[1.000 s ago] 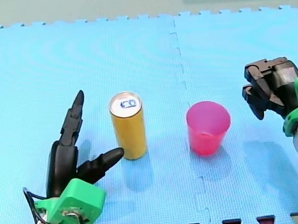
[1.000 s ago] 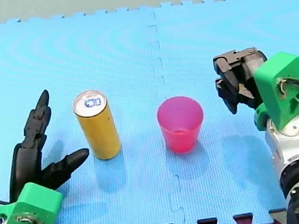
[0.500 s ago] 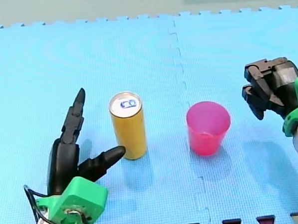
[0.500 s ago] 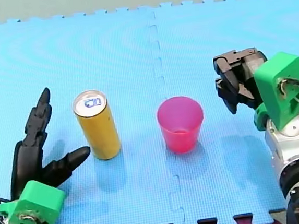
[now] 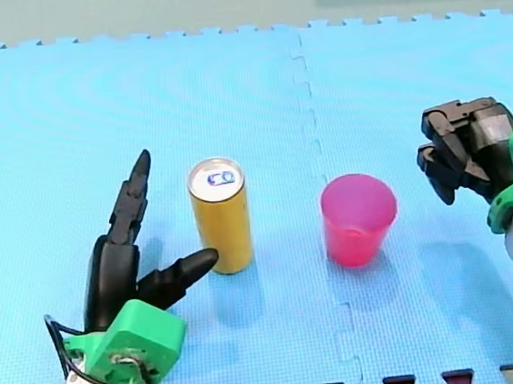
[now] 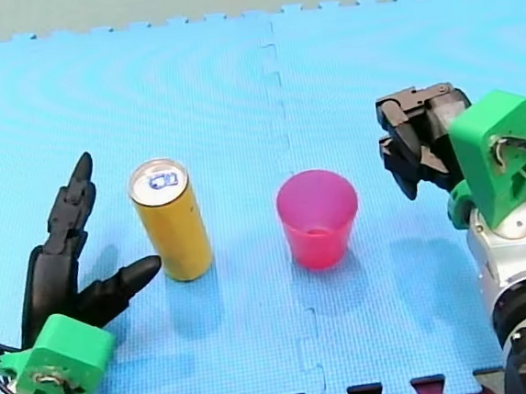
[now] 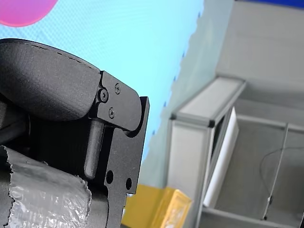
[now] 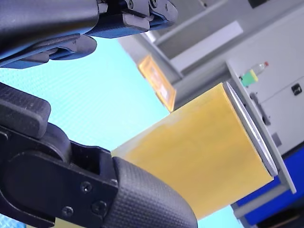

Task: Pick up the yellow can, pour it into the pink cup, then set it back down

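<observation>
The yellow can (image 5: 221, 218) stands upright on the blue foam mat (image 5: 261, 106), silver top showing. The pink cup (image 5: 358, 219) stands upright a short way to its right. My left hand (image 5: 170, 221) is at the can's left, long fingers stretched beside it and the thumb tip at the can's base; whether the thumb touches, I cannot tell. In the second wrist view the can (image 8: 199, 156) shows large between the black fingers (image 8: 142, 199). My right hand (image 5: 454, 151) is to the right of the cup, a little farther back, curled and holding nothing.
A jigsaw seam (image 5: 320, 180) runs front to back between can and cup. The mat's far edge (image 5: 231, 28) meets a grey floor. Dark and red blocks (image 5: 396, 382) line the near edge. The first wrist view shows a grey cabinet (image 7: 199, 142) beyond the mat.
My left hand has crept slightly forward and toward the can. The can, the cup and the right hand have stayed put.
</observation>
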`<state>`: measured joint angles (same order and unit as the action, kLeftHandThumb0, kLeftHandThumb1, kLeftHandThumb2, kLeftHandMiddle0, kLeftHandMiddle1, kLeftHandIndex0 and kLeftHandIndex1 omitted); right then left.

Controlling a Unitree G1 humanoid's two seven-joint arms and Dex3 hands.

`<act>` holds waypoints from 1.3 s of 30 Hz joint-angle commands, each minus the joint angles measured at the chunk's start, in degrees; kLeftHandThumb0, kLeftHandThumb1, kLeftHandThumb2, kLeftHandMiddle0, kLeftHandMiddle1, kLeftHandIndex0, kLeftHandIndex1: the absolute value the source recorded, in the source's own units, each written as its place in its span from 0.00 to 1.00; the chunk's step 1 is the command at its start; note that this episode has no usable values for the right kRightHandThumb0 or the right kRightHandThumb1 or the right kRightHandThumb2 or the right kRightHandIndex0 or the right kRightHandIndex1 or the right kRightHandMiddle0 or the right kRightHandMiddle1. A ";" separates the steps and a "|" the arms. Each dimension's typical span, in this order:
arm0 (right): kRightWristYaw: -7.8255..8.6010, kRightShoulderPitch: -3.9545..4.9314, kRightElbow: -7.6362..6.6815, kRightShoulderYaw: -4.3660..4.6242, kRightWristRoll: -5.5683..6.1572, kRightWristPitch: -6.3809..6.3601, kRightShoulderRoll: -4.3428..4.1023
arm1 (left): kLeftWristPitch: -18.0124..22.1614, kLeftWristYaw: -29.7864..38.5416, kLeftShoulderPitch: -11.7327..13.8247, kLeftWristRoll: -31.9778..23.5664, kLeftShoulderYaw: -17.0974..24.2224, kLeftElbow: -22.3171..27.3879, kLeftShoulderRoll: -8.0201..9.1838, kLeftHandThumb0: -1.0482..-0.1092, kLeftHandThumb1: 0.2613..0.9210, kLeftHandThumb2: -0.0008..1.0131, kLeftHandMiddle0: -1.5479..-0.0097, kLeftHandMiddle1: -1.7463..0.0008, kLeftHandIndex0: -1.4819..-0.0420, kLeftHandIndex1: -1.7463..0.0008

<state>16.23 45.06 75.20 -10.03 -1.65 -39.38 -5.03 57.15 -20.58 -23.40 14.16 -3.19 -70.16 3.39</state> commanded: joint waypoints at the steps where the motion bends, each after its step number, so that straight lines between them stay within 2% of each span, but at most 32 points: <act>1: 0.12 0.28 0.01 -0.15 0.23 -0.07 -0.23 | -0.43 2.00 -0.04 -1.97 1.21 0.28 -0.60 0.00 1.00 0.04 0.79 0.98 0.91 0.99; 7: 0.31 0.27 0.02 -0.25 0.28 -0.06 -0.22 | -2.18 7.86 -0.24 -6.24 3.47 1.61 -1.95 0.00 0.96 0.01 0.78 0.98 0.88 0.99; 12: 0.23 0.24 0.04 -0.28 0.23 -0.07 -0.32 | -2.61 12.74 -0.30 -9.38 5.03 2.35 -3.19 0.00 0.86 0.00 0.78 0.99 0.87 0.99; 15: 0.11 0.25 0.04 -0.23 0.13 -0.06 -0.43 | -2.57 15.73 -0.40 -11.07 5.84 2.80 -3.70 0.00 0.83 0.00 0.78 0.99 0.87 0.99; 25: -0.05 0.31 0.04 -0.14 0.02 0.05 -0.77 | -2.72 20.52 -0.69 -13.51 7.74 3.68 -4.62 0.00 0.83 0.00 0.79 1.00 0.85 0.99; 39: -0.49 0.11 -0.11 0.10 -0.17 -0.17 -0.99 | -3.74 22.13 -0.68 -13.28 8.22 3.89 -5.44 0.00 0.85 0.01 0.79 1.00 0.85 0.99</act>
<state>15.90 45.14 75.25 -9.97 -1.82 -39.36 -5.68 53.65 1.50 -23.94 0.89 4.94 -66.38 -2.16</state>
